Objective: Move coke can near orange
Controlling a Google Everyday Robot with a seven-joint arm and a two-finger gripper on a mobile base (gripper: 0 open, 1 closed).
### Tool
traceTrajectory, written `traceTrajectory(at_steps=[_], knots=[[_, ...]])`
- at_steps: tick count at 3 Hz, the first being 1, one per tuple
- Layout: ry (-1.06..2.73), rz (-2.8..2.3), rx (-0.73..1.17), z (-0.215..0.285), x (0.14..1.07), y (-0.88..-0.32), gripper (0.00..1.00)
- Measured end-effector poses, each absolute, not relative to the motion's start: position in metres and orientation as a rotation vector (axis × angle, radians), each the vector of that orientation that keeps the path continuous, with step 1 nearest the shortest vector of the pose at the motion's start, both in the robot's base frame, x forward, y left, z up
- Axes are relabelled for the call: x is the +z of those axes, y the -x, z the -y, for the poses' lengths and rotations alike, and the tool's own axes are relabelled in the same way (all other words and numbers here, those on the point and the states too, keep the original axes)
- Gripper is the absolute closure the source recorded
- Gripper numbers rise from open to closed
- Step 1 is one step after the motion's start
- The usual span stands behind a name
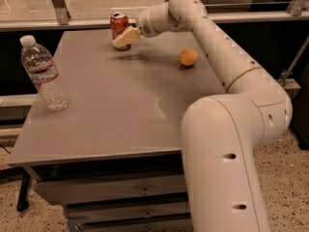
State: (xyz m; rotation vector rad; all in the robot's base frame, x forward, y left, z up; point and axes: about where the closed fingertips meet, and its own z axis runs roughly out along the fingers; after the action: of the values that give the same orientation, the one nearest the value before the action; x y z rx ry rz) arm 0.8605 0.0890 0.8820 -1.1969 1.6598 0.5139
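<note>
The red coke can stands upright at the far edge of the grey table, left of centre. The orange lies on the table to the right of the can and a little nearer, well apart from it. My gripper is at the can's lower right side, overlapping its base from the front; whether it touches the can I cannot tell. The white arm reaches in from the right, over the area behind the orange.
A clear plastic water bottle stands upright near the table's left edge. Drawers sit under the tabletop. A rail and glass panels run behind the table's far edge.
</note>
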Motion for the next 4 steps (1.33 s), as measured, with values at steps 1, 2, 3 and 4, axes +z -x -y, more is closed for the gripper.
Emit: traceTrajectory(at_steps=[1,2,3,4], knots=[[1.193,-1.665,0.543,-0.098,0.878,-0.863,0.41],[1.185,-1.673,0.562,-0.101,0.875,-0.863,0.63],[1.166,-1.684,0.554,-0.085,0.878,-0.861,0.86],[1.137,-1.697,0.496,-0.047,0.889,-0.859,1.00]])
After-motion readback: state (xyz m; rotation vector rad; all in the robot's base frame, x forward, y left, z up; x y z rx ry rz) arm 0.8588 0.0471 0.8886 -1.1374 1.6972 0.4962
